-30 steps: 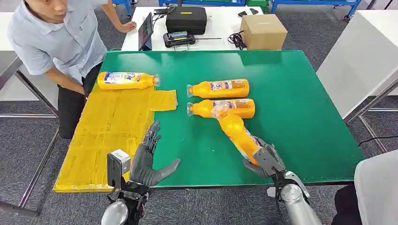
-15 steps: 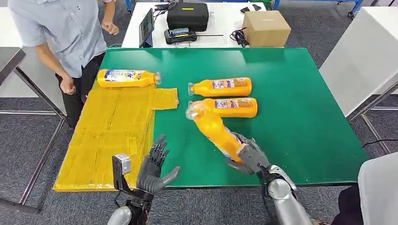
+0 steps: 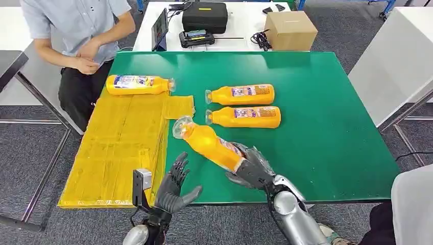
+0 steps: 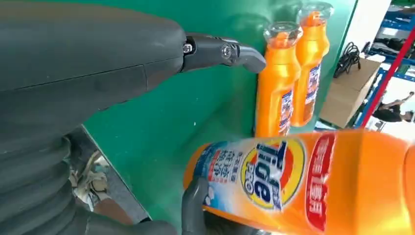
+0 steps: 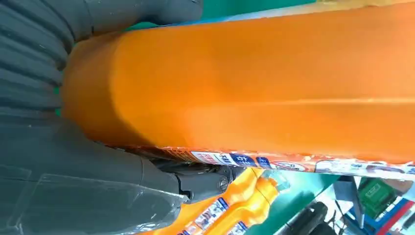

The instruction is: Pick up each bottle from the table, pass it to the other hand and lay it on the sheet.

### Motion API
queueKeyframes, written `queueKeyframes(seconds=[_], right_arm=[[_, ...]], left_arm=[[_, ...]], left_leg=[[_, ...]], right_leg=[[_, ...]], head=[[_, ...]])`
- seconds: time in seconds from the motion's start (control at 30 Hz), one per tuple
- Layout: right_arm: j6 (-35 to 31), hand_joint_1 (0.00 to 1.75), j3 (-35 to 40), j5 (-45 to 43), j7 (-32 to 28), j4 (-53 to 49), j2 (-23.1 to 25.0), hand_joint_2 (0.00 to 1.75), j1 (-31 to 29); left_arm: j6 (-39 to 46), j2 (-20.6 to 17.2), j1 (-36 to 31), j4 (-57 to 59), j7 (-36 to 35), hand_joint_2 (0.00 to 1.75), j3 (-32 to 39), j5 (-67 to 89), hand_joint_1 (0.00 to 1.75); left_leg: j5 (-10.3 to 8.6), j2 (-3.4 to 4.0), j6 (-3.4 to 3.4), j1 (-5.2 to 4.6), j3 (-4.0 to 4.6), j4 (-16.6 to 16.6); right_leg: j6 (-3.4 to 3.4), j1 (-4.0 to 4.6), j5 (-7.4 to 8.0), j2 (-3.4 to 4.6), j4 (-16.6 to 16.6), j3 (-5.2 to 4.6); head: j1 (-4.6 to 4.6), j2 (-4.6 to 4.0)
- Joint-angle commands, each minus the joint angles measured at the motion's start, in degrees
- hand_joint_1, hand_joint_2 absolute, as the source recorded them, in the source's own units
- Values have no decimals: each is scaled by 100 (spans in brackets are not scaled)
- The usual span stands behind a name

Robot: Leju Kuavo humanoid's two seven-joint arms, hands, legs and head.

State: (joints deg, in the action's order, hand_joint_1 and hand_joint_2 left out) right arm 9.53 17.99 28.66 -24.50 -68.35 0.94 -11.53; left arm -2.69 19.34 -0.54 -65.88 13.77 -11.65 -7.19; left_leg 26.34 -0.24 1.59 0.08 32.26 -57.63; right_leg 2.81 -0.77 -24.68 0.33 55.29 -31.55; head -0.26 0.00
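Table (image 3: 327, 127) green. Sheet (image 3: 122, 148) yellow, faint grid of rectangles. Four bottles orange with clear caps: held bottle (image 3: 209, 144) has a label in blue, white, red and yellow; bottle on sheet (image 3: 137, 84) label mostly blue and white; two on table (image 3: 241, 94) (image 3: 245, 116) labels blue, red, white. Right hand (image 3: 250, 168) dark grey, arm silver. Left hand (image 3: 173, 186) dark grey. Box (image 3: 288, 29) brown cardboard. Case (image 3: 204, 16) black. Person's shirt (image 3: 76, 20) pale blue-grey, trousers black. Floor grey

A lab or workshop: grey carpet floor (image 3: 30, 148), a green-topped metal-legged work table (image 3: 327, 127), white bench (image 3: 240, 23) behind holding a black equipment case (image 3: 204, 17), cables and a cardboard box (image 3: 290, 29).
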Motion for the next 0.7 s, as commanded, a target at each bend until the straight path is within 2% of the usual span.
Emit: queueKeyframes(seconds=[0.03, 0.3, 0.5, 0.7], right_arm=[[-427, 175, 871, 487, 91, 714, 424, 175, -620], [-623, 175, 1229, 662, 193, 1114, 587, 175, -592], [-685, 175, 1298, 561, 19, 1602, 770, 175, -592], [-731, 175, 1278, 573, -6, 1671, 810, 175, -535]], left_arm=[[227, 66, -944, 1035, -124, 175, -3, -412, 0], [370, 66, -1015, 962, 282, 175, -45, -831, 0], [-3, 66, -1122, 1228, 363, 175, 379, -1735, 0], [-8, 66, -996, 779, 574, 175, 124, -1933, 0]], left_leg=[[-3, 12, -10, 3, 2, -3], [-5, 6, -13, 6, -3, 0], [-7, 4, -14, 4, -1, 4], [-6, -1, -12, 4, 11, 0]], right_leg=[[-12, 4, 5, 8, 6, -9], [-10, 6, 1, 2, 8, -2], [-11, 4, 2, 0, 5, -4], [-8, 4, 0, -5, 8, -17]], head=[[0, 0], [2, 0], [2, 0], [2, 0]])
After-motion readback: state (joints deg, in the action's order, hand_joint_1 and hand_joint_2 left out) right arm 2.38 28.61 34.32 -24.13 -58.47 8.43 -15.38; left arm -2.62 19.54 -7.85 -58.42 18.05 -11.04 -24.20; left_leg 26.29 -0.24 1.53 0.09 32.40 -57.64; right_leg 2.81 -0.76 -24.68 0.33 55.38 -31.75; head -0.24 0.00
